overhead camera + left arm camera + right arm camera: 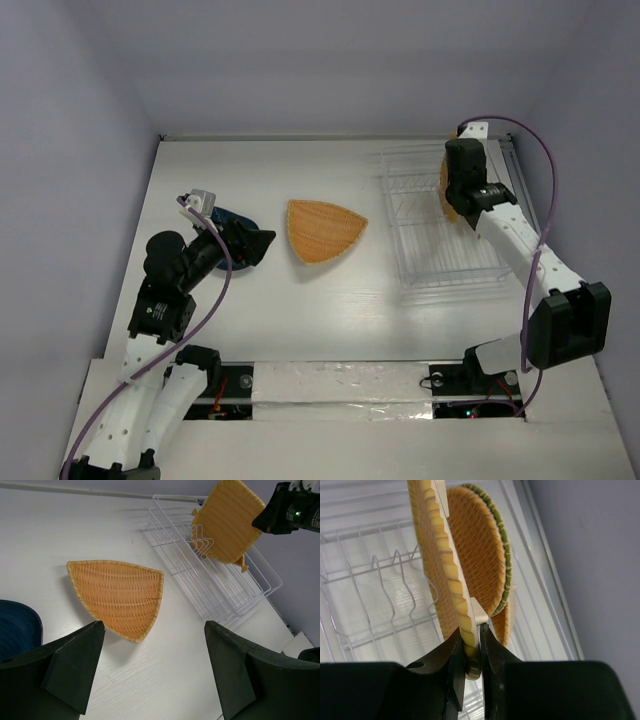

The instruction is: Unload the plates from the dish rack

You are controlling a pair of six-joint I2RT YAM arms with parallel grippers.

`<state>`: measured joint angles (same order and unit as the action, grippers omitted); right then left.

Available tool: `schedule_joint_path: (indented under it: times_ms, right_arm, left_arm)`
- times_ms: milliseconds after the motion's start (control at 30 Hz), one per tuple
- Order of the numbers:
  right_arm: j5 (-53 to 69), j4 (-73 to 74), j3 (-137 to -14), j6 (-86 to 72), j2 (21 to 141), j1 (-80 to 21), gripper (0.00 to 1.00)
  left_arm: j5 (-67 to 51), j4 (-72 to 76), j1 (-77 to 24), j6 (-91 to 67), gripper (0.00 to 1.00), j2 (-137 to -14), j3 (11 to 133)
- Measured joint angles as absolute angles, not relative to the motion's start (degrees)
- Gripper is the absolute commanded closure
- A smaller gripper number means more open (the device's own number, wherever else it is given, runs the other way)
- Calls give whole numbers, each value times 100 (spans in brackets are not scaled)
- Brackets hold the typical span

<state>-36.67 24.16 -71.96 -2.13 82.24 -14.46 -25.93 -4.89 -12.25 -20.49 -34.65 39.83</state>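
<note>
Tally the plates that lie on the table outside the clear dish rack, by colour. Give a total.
Orange-tan woven fan-shaped plate: 1
Dark blue plate: 1
Total: 2

We can read no text, label, brand, number or sign in any view. We make out no lettering on the woven plates [325,232], the wire dish rack [420,215] or the tabletop [250,320].
</note>
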Motion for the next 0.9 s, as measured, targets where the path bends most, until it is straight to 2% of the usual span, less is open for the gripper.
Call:
schedule_joint_path:
  times_ms: [300, 467, 700, 900]
  right_arm:
    - [-4018, 2049, -6877, -508, 7037, -1474, 100]
    - [-3745, 1962, -6834, -864, 6287, -1476, 100]
    - [-1586, 1098, -6139, -1986, 5612, -1712, 100]
    - [228, -145, -5516, -3109, 6718, -2521, 100]
  left_arm:
    - [-2615, -438, -1225, -2049, 22, -3476, 3983]
    - [-2639, -410, -1219, -2053, 22, -3476, 3983]
    - [-2655, -410, -1177, -2069, 22, -3476, 3983]
    - [-2655, -410, -1177, -2069, 22, -3476, 3983]
